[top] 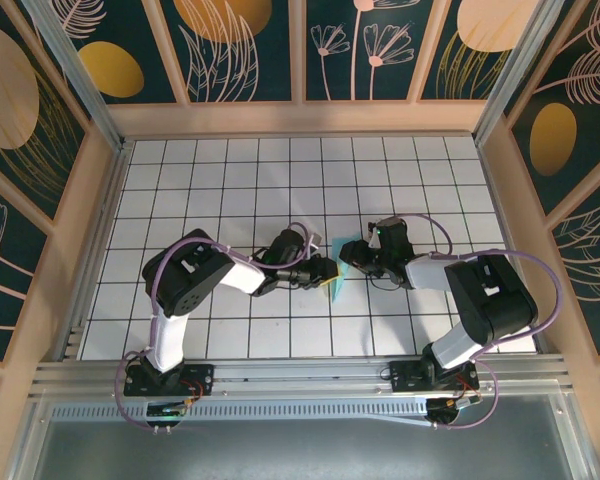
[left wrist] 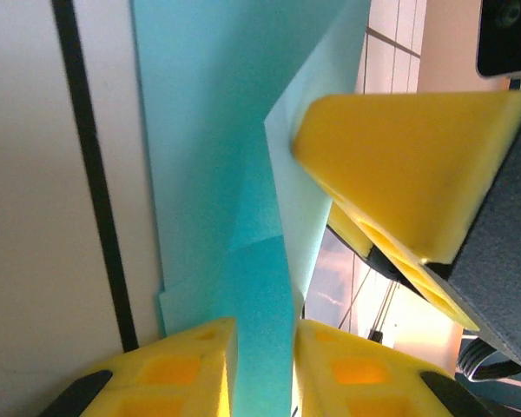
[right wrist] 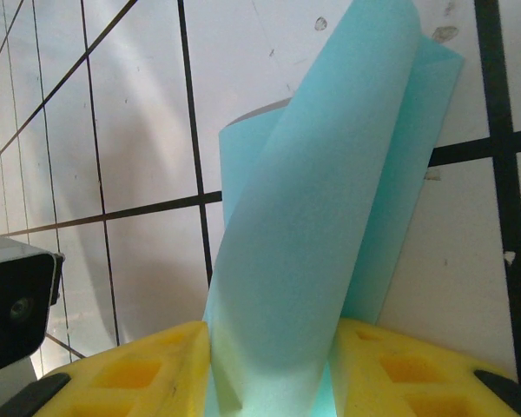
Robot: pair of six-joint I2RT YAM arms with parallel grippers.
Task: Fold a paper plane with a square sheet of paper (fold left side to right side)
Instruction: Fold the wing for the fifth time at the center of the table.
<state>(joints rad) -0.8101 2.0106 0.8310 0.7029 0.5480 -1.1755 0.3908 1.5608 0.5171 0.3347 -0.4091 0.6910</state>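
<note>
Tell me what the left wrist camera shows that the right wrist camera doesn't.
Left wrist: a yellow finger of the right gripper beside a raised flap of the square sheet of paper, with flatter folded layers below it. Right wrist: the sheet curling up in a loose roll, and a black lens housing at lower left. Both: turquoise paper running between that camera's own yellow fingers, the left gripper included, over the white grid table.

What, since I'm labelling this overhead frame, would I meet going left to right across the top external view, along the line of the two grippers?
left arm → left gripper → square sheet of paper → right gripper → right arm
</note>
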